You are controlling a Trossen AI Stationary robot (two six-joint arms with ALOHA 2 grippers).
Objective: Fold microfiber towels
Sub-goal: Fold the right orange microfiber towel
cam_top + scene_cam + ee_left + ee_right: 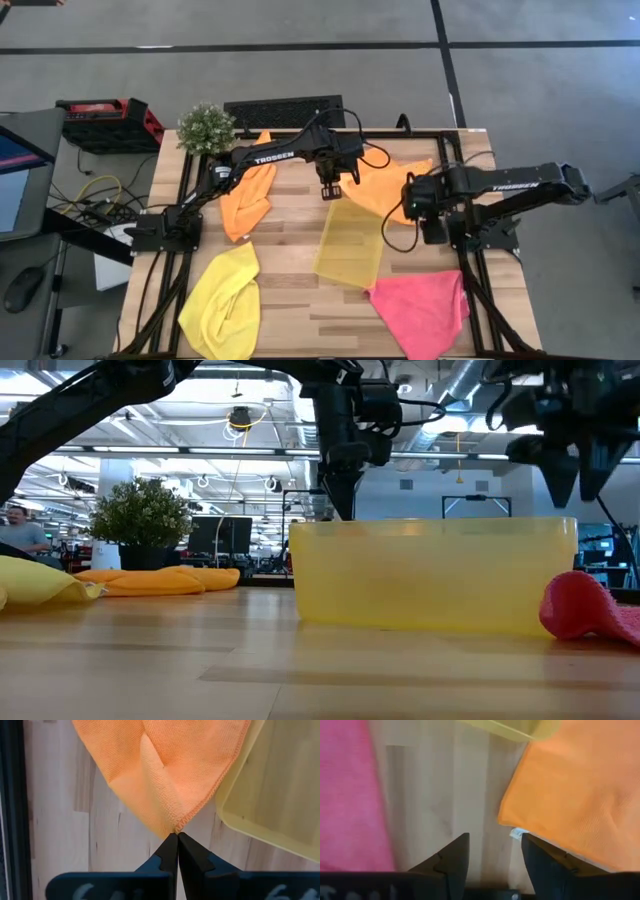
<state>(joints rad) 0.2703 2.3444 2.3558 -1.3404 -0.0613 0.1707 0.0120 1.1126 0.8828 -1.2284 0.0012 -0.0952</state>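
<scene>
You are looking at 4 microfiber towels lying around the yellow tray, which is sitting near the middle of the wooden table.

Your left gripper is hanging just past the tray's far edge, and its 2 fingers are pressed together. In the left wrist view their tips are meeting right at the corner of the orange towel, whose stitched hem is coming to a point there. That corner is being pinched and held up off the table. The rest of this orange towel is lying on the table at the tray's far right corner, partly beside the tray's rim.

Your right gripper is hovering to the right of the tray, over that same towel's near edge. Its 2 fingers are standing spread apart with bare wood showing between them, and they are holding nothing. A small white tag is sticking out of the orange towel's hem just beside 1 finger.

The second orange towel is lying bunched to the left of the tray. The yellow towel is lying crumpled to the tray's near left. The pink towel is spreading out at the tray's near right corner, close to the rim.

A potted plant is standing at the far left corner of the table, well apart from the tray.
</scene>
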